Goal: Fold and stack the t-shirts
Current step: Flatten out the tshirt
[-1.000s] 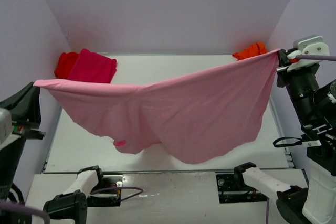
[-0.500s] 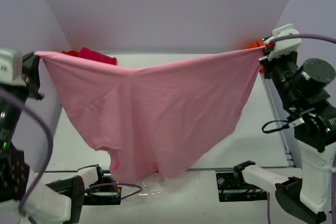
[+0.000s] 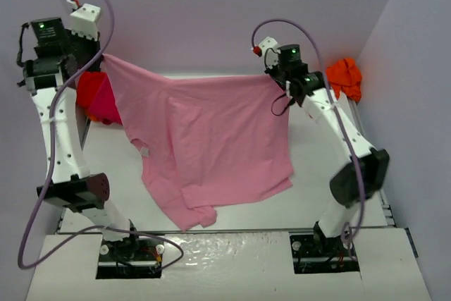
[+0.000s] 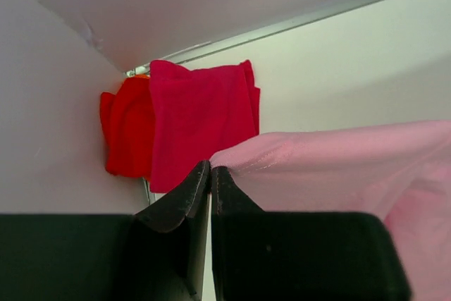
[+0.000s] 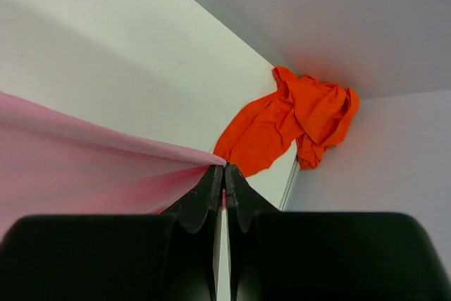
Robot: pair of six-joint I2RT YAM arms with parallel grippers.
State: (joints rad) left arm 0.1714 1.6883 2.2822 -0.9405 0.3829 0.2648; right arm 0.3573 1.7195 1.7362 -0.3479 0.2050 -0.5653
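The light pink t-shirt (image 3: 204, 142) hangs spread between both grippers over the table, its lower end trailing toward the near edge. My left gripper (image 3: 103, 58) is shut on its left corner (image 4: 232, 156) at the far left. My right gripper (image 3: 276, 75) is shut on its right corner (image 5: 204, 160) at the far middle. The magenta t-shirt (image 4: 201, 121) lies folded on the red t-shirt (image 4: 127, 135) in the far left corner. The orange t-shirt (image 5: 289, 121) lies crumpled in the far right corner, also in the top view (image 3: 344, 77).
Lilac walls close the table (image 3: 331, 146) at the back and both sides. The arm bases (image 3: 130, 248) stand at the near edge.
Both arms have swung far up and back, carrying the pink t-shirt toward the rear wall. The grippers have come closer together, and the shirt hangs narrower and lower on the table.
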